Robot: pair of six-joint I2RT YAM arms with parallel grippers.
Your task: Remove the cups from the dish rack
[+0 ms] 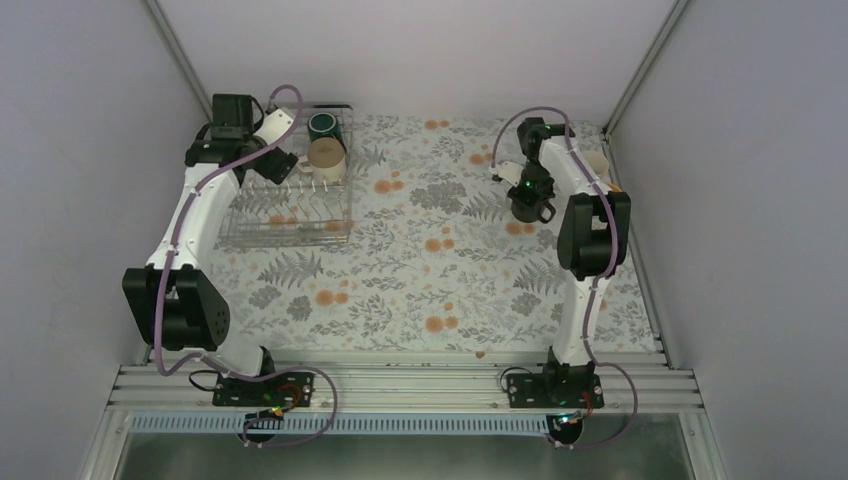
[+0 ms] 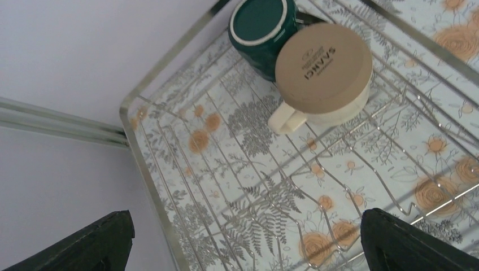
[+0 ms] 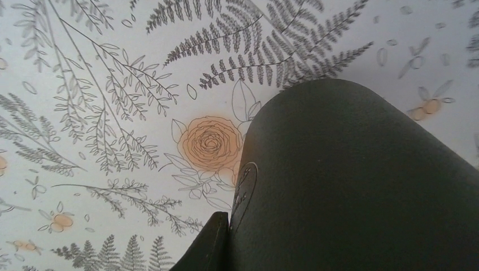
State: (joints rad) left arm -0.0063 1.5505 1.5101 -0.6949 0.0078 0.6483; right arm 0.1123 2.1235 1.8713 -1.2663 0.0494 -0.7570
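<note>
Left fingers [image 2: 101, 248] are spread wide and hold nothing, poised above the dish rack [image 2: 148, 164] and short of the two mugs at its far end. Right fingers [image 3: 210, 251] are closed on the black mug [image 3: 350, 180], over the right half of the table [image 1: 420, 290].

Step in hand, as judged: the left arm takes the next mug while the right sets the black one down.
- The cream mug [image 2: 323, 68] sits mouth-down, nearer the fingers, with its handle pointing back toward them. It is the sensible first pick.
- The dark green mug [image 2: 261, 27] lies just behind it, also inverted. The wrist view overlaps them, so contact between the two cannot be confirmed.
- Recommended: straddle the cream body across its width, clear of the handle, with the far finger kept off the green mug. Lift straight up until the rim clears the tines, then travel.

Edges and room:
- The left wall [image 1: 90, 150] and the rack's raised rim crowd the left arm, so a withdrawal toward the table centre is safer.
- Open cloth lies between the rack and the right arm, and in front of the rack.
- The right arm works near the right table edge, so the black mug should be set inboard.
</note>
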